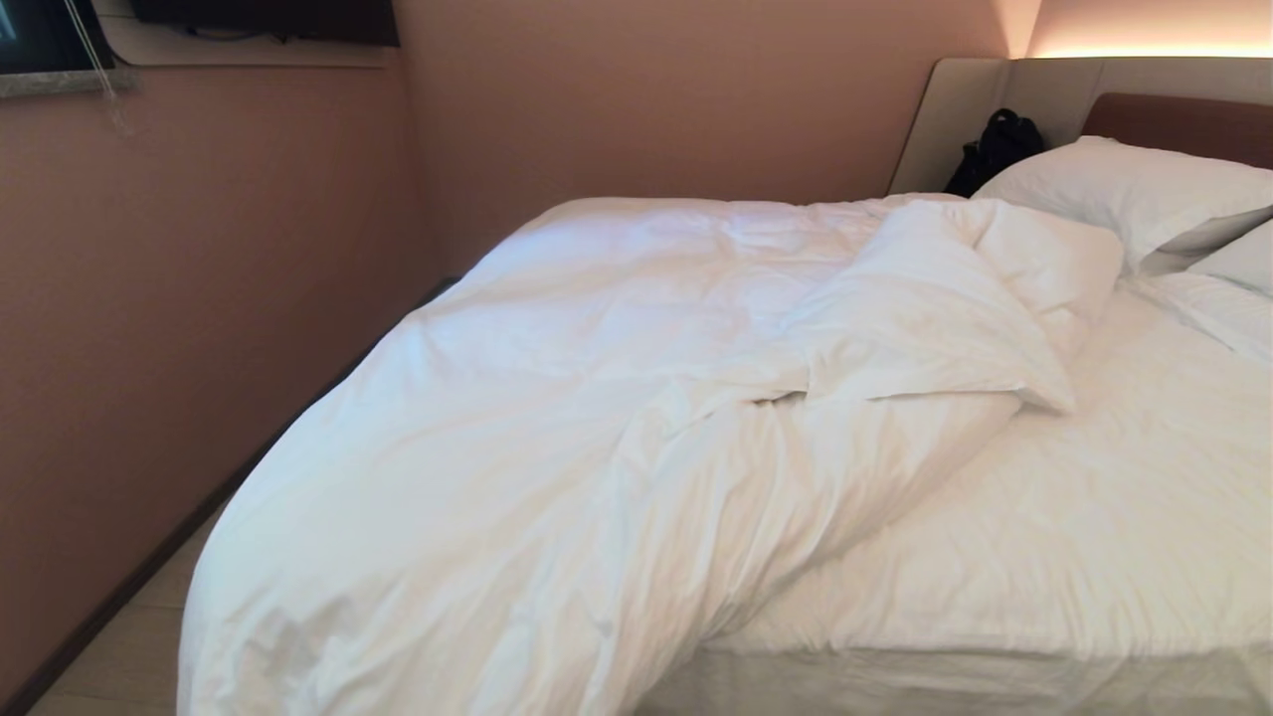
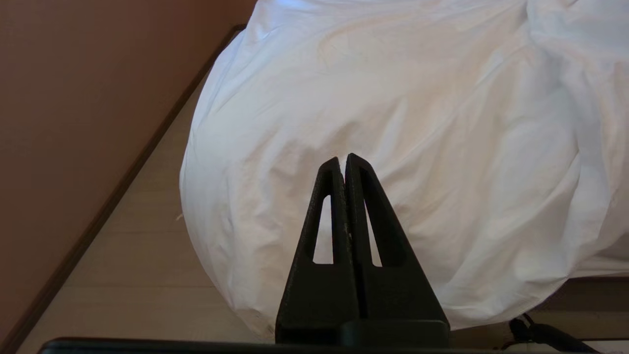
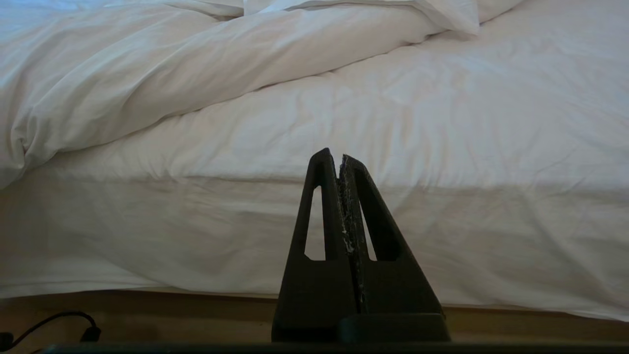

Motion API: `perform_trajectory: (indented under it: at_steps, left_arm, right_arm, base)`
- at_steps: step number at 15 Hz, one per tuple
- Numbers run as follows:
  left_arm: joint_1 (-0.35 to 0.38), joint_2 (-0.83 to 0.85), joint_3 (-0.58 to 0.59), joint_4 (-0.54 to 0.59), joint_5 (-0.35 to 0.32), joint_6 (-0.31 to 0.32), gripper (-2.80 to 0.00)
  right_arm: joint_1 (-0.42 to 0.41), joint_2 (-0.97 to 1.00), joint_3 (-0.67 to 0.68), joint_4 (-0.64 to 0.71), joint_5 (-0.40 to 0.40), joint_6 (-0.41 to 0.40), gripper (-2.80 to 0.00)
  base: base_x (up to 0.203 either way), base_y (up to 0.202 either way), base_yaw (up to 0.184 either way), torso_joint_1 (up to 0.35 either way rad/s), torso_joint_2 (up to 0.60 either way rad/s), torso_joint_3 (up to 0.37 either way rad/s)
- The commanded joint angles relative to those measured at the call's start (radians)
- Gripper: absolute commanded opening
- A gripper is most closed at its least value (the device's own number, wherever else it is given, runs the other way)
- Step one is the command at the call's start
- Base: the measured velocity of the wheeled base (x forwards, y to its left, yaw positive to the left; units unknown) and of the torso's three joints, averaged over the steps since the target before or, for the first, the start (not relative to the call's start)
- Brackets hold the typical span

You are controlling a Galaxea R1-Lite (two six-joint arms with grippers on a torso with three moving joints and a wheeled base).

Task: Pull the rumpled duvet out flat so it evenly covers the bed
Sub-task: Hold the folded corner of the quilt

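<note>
I hold my left hand and right hand level, fingers pressed together, empty, short of the bed. The duvet lies bunched over its left side, spilling off the foot.

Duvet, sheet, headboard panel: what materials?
Duvet: looks like matte white woven cotton over soft fill; it creases and puffs. Fitted sheet: thin matte white fabric, fine wrinkles lying flat. Headboard panel: smooth brown, wood or leatherette, cannot tell which.
</note>
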Motion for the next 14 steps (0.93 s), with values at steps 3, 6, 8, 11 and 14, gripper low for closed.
perform_trajectory:
  at_steps: [3, 6, 8, 11, 14]
  left_arm:
    - [0.0, -0.001, -0.002, 0.0, -0.002, -0.002, -2.8]
    - [0.0, -0.001, -0.002, 0.0, -0.003, 0.0, -2.8]
    - [0.0, -0.001, -0.001, 0.0, -0.002, 0.0, -2.8]
    - [0.0, -0.001, 0.0, 0.0, 0.0, 0.0, -2.8]
    - [0.0, -0.001, 0.0, 0.003, 0.0, 0.001, -2.8]
  right_arm:
    - [0.001, 0.0, 0.0, -0.001, 0.0, 0.0, -2.8]
    - [0.0, 0.0, 0.0, -0.001, 0.0, 0.0, -2.8]
    - [0.001, 0.0, 0.0, -0.002, 0.0, 0.0, -2.8]
    - [0.001, 0.0, 0.0, -0.001, 0.0, 0.0, -2.8]
    - [0.001, 0.0, 0.0, -0.001, 0.0, 0.0, -2.8]
  base:
    - [-0.153, 0.0, -0.002, 0.003, 0.0, 0.002]
    - [-0.022, 0.0, 0.0, -0.002, 0.0, 0.002]
    - [0.0, 0.0, 0.0, 0.0, 0.0, 0.0]
    - [0.0, 0.0, 0.0, 0.0, 0.0, 0.0]
    - [0.0, 0.0, 0.0, 0.0, 0.0, 0.0]
